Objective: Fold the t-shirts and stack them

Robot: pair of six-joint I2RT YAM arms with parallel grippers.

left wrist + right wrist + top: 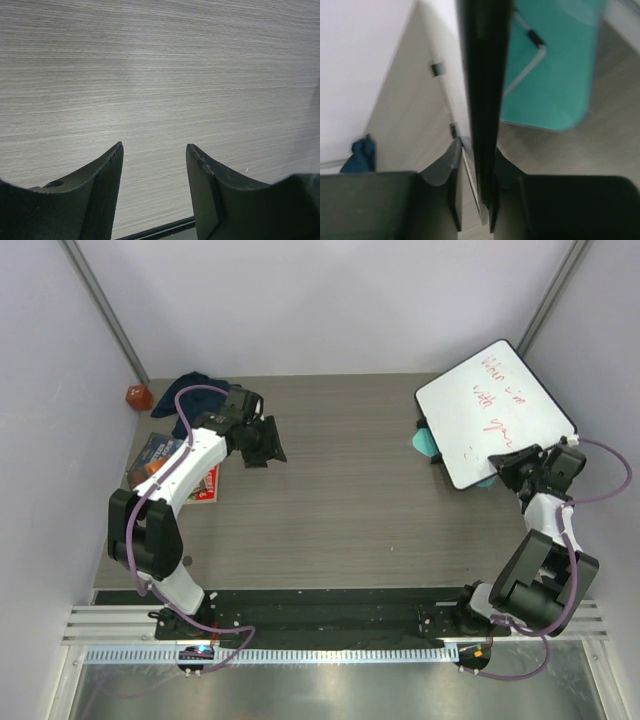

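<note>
One limp heap of t-shirts (192,387) at the table's (350,500) far-left corner should lift lightly by a hem; left end effector (268,445) gapes empty, right end effector (506,466) clamps the board (490,410).

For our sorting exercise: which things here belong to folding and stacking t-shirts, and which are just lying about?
Belongs to the job:
navy t-shirt, bunched in the far left corner

Just lying about:
whiteboard
teal board
red object
magazine

Grey wood-grain bench (360,500). Far-left corner: a crumpled navy t-shirt (190,390) with a small orange-red object (137,397) just beside it, and a printed booklet (152,452) flat along the left edge. Far right: a scribbled whiteboard (490,420), a teal board (426,443) showing from under its left edge; cannot tell whether the whiteboard rests flat.
</note>
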